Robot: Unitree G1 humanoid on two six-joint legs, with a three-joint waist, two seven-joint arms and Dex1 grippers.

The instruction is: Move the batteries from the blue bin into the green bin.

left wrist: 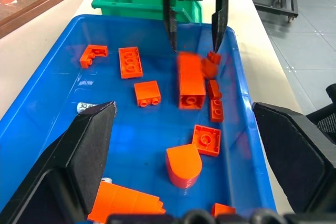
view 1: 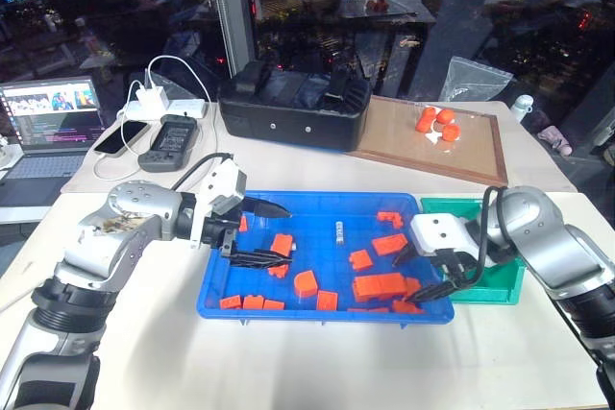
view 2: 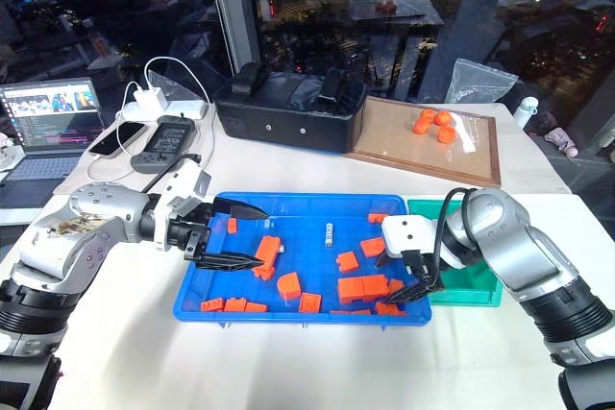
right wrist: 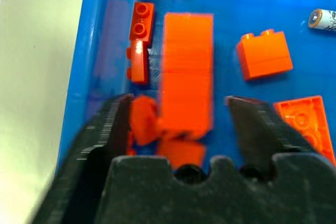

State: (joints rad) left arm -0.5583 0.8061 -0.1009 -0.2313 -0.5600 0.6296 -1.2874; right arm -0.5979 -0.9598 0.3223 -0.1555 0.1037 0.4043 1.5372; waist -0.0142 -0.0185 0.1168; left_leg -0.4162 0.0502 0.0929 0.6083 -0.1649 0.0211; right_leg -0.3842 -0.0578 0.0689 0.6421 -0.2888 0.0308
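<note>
Battery: a small slim silvery-grey cylinder lies on the floor of the blue tray toward its far wall, apart from the blocks around it
Blue bin: the large shallow bright-blue plastic tray holds scattered orange plastic building blocks
Green bin: the small teal-green plastic bin stands just beside the tray's right end; I cannot tell what is in it
Left gripper: the black two-fingered left gripper hangs over the tray's left end with its fingers wide apart, empty
Right gripper: the black two-fingered right gripper hangs over the tray's right end next to the green bin, fingers spread, nothing between them
Risk, wrong pick: the right gripper sits over a long orange block, so closing there would probably catch a block, not the battery
Risk, rolling: the battery is round and slim; a nudge from a fingertip could send it rolling against a block or the wall
Risk, crowding: both grippers over one tray could meet if both reach for the middle
View difference, right wrist: shows the battery's end and printed label, too small to read in the head views
View difference, left wrist: shows a pale end of something by the left finger, perhaps the battery, and the right gripper straight ahead
</note>
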